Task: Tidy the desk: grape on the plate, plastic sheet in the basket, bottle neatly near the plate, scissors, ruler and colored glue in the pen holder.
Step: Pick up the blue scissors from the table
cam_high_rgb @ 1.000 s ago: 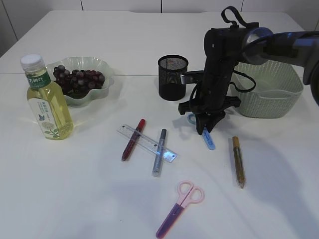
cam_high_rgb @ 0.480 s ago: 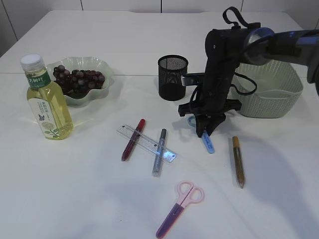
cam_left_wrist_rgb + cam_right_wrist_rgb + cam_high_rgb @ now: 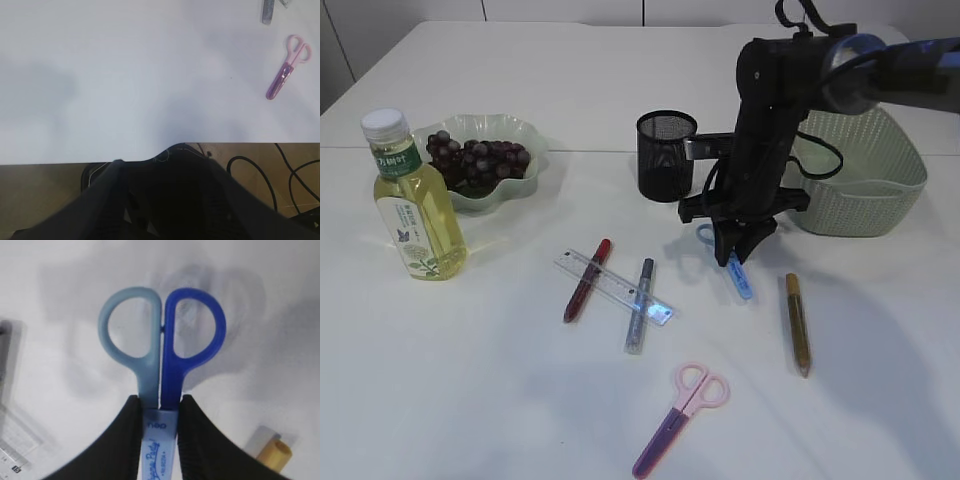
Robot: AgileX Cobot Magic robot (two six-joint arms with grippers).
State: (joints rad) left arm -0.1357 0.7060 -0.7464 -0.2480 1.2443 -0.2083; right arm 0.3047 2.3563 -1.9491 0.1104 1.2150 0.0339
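Note:
My right gripper [image 3: 735, 252] [image 3: 159, 410] is shut on the blue scissors [image 3: 161, 340] [image 3: 738, 276] just below their handles, tip down close to the table. A pink scissors [image 3: 682, 405] [image 3: 286, 75] lies near the front edge. The clear ruler [image 3: 615, 287] rests across a red glue pen [image 3: 587, 280] and a silver one [image 3: 640, 305]; a gold one [image 3: 797, 323] lies to the right. The black mesh pen holder [image 3: 667, 155] stands behind. Grapes [image 3: 475, 158] sit on the green plate [image 3: 525, 130], with the bottle [image 3: 412, 200] beside it. My left gripper [image 3: 164, 161] hangs open past the table edge. I cannot make out the plastic sheet.
The pale green basket [image 3: 865, 180] stands at the right, just behind my right arm. Cables [image 3: 280, 175] lie on the floor below the table's front edge.
My right arm has risen a little with the blue scissors in its grip. Nothing else on the table has moved.

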